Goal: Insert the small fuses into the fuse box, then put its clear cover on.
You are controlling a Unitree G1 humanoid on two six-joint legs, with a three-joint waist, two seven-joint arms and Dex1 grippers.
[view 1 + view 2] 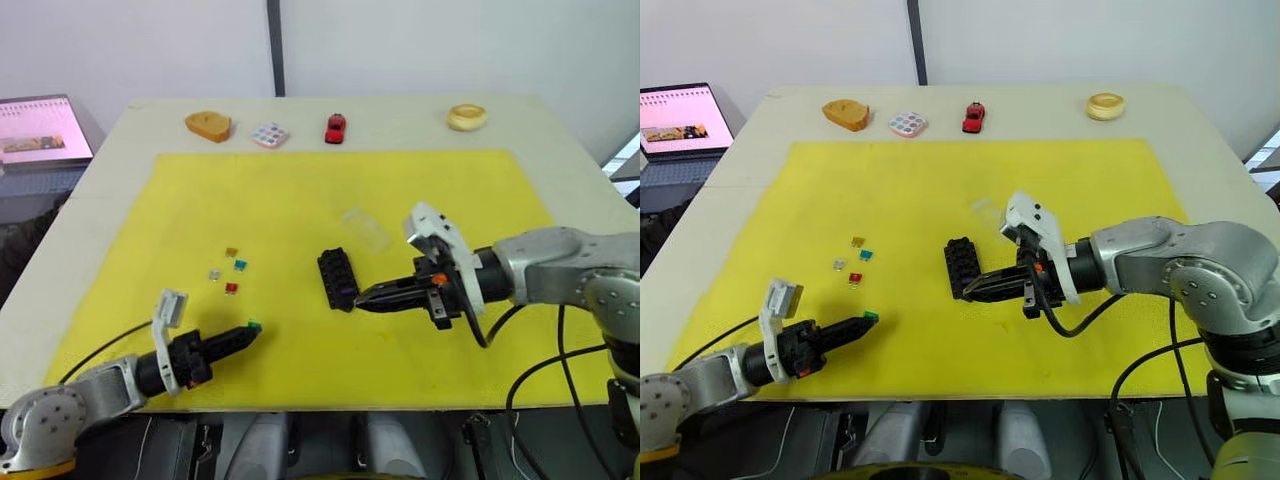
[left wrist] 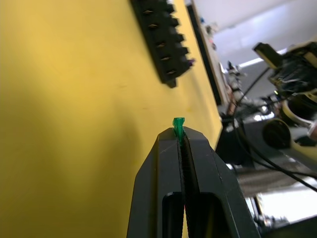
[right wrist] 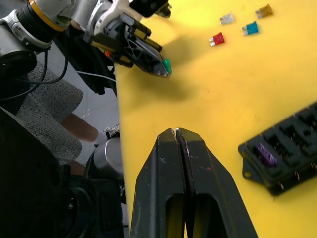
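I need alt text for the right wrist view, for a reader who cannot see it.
The right gripper, fingers shut and empty, hovers over the yellow mat beside the black fuse box, which has a purple fuse seated in one slot. Beyond it, the left gripper holds a green fuse, and four loose fuses lie on the mat.

I see my left gripper (image 1: 862, 321) pinching a green fuse (image 1: 870, 316); my right gripper (image 1: 968, 290), fingers together, hovers beside the fuse box (image 1: 961, 265).
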